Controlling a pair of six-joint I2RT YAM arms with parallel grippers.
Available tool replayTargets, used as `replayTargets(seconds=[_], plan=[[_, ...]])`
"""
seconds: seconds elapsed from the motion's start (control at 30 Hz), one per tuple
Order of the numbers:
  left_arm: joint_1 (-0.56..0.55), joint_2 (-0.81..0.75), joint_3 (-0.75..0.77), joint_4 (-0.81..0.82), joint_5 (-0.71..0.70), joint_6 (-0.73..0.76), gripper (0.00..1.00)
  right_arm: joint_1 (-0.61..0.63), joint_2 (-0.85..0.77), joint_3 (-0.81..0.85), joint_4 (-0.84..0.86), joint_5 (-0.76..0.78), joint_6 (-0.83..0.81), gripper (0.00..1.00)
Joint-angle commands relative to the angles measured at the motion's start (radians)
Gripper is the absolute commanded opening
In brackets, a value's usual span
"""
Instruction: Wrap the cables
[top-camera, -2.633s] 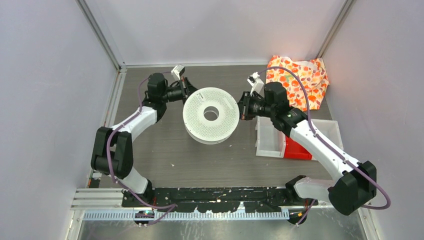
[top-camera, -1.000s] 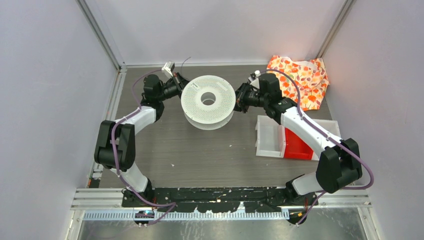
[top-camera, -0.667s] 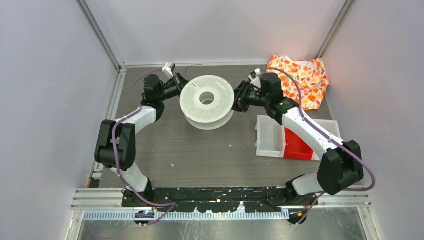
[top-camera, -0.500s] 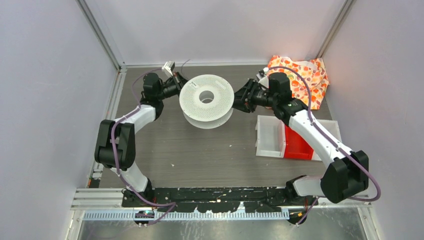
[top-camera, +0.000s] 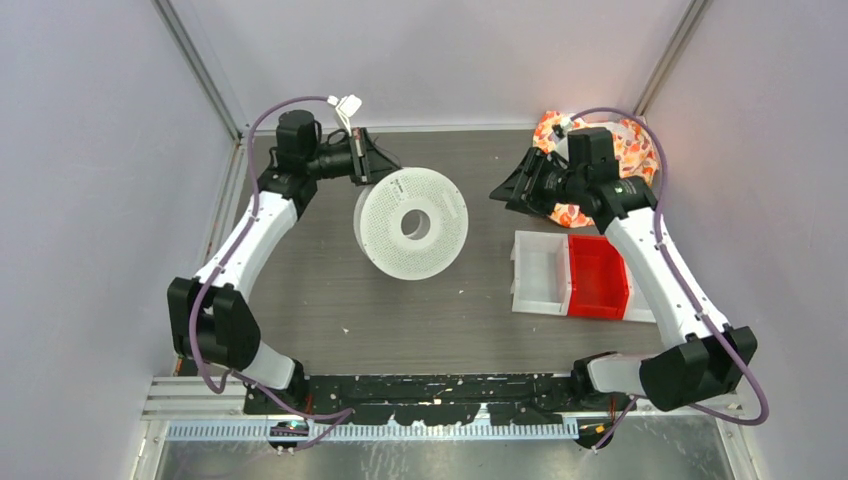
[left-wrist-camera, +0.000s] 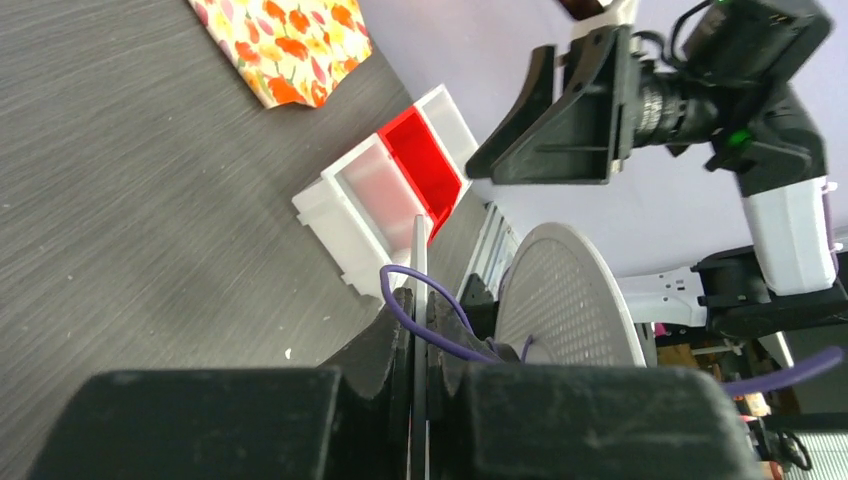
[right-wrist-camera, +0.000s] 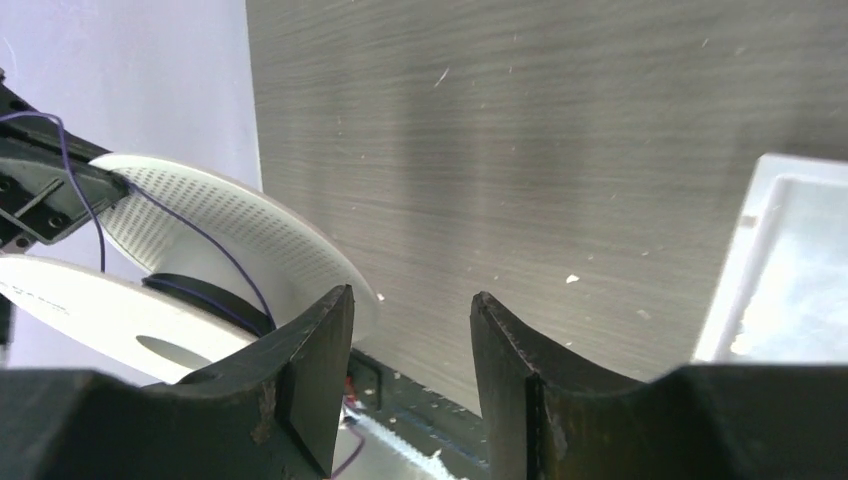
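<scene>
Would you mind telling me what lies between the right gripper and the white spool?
Only bare tabletop, as the top view shows; the right gripper, open, stands clear of the spool.

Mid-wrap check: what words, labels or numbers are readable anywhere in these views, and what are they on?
No text can be read as words.
White spool: a small dark printed mark on its upper flange, beside the left gripper; too small to read.
Red bin, white bin, floral cloth: no lettering visible.
</scene>
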Motion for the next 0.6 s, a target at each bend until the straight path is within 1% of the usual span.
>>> replayTargets(seconds=[0.0, 0.07, 0.13, 0.2, 0.27, 0.33, 0.43, 0.5, 0.57], plan=[[0.004, -0.056, 0.128, -0.405, -0.004, 0.258, 0.0, -0.004, -0.063, 0.123, -0.097, 0.119, -0.178, 0.53], [-0.003, -0.062, 0.174, -0.513, -0.05, 0.339, 0.0, -0.004, -0.081, 0.156, -0.099, 0.143, -0.208, 0.54], [-0.031, -0.065, 0.228, -0.631, -0.1, 0.436, 0.01, -0.004, -0.107, 0.16, -0.061, 0.107, -0.225, 0.55], [-0.08, -0.058, 0.295, -0.749, -0.155, 0.537, 0.0, -0.004, -0.139, 0.136, 0.025, 0.038, -0.223, 0.55], [-0.131, -0.043, 0.348, -0.827, -0.187, 0.609, 0.01, -0.002, -0.177, 0.086, 0.167, -0.058, -0.2, 0.55], [-0.165, -0.035, 0.372, -0.855, -0.189, 0.629, 0.01, 0.011, -0.209, 0.035, 0.319, -0.099, -0.147, 0.55], [-0.183, -0.031, 0.375, -0.852, -0.178, 0.632, 0.0, 0.067, -0.222, 0.005, 0.471, -0.078, -0.106, 0.55], [-0.188, -0.032, 0.372, -0.845, -0.159, 0.636, 0.0, 0.117, -0.203, 0.018, 0.5, -0.046, -0.106, 0.55], [-0.199, -0.032, 0.386, -0.858, -0.155, 0.651, 0.0, 0.158, -0.174, 0.042, 0.475, -0.022, -0.132, 0.55]])
